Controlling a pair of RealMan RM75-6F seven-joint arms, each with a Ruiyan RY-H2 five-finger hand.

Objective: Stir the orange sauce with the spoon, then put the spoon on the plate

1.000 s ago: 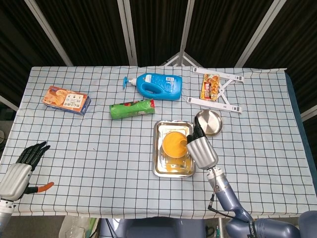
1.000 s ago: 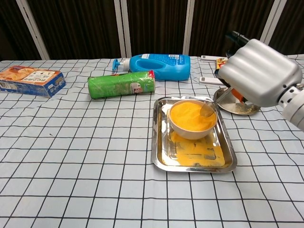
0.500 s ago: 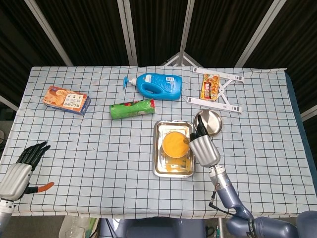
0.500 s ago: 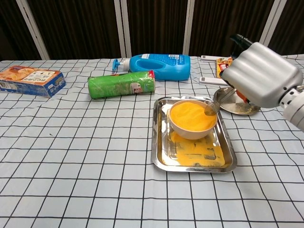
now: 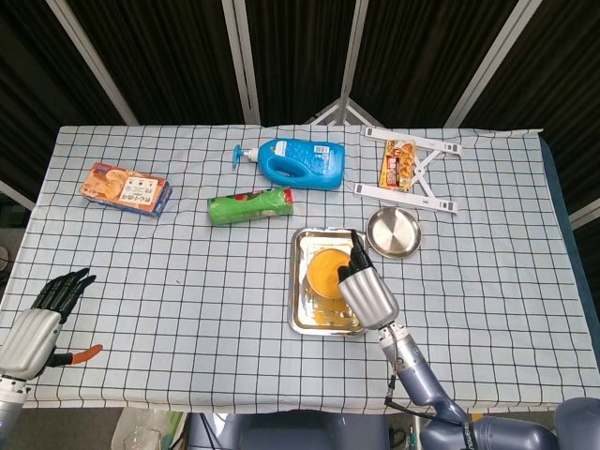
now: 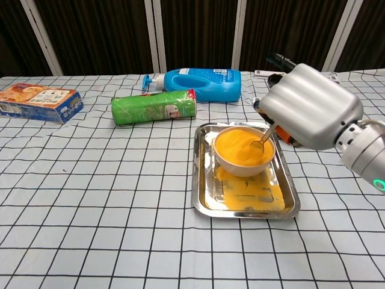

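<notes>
A white bowl [image 6: 242, 164] full of orange sauce [image 6: 239, 146] stands in a steel tray [image 6: 207, 192], also seen from the head as the bowl [image 5: 322, 273]. My right hand [image 6: 307, 106] hangs over the bowl's right side and grips a spoon [image 6: 263, 138] whose tip dips into the sauce. From the head the right hand [image 5: 367, 292] covers part of the bowl. The round metal plate [image 5: 394, 232] lies right of the tray; in the chest view my hand hides it. My left hand [image 5: 42, 314] rests open at the table's near left corner.
A green can [image 6: 154, 106] lies on its side behind the tray, with a blue pump bottle [image 6: 202, 83] further back. A snack box [image 5: 125, 187] sits far left. A packet on a white stand [image 5: 401, 165] is at the back right. Orange sauce is smeared on the tray floor [image 6: 248, 191].
My right hand has swung left from the bowl's right rim to over the bowl, carrying the spoon tip across the sauce. The left hand has not moved.
</notes>
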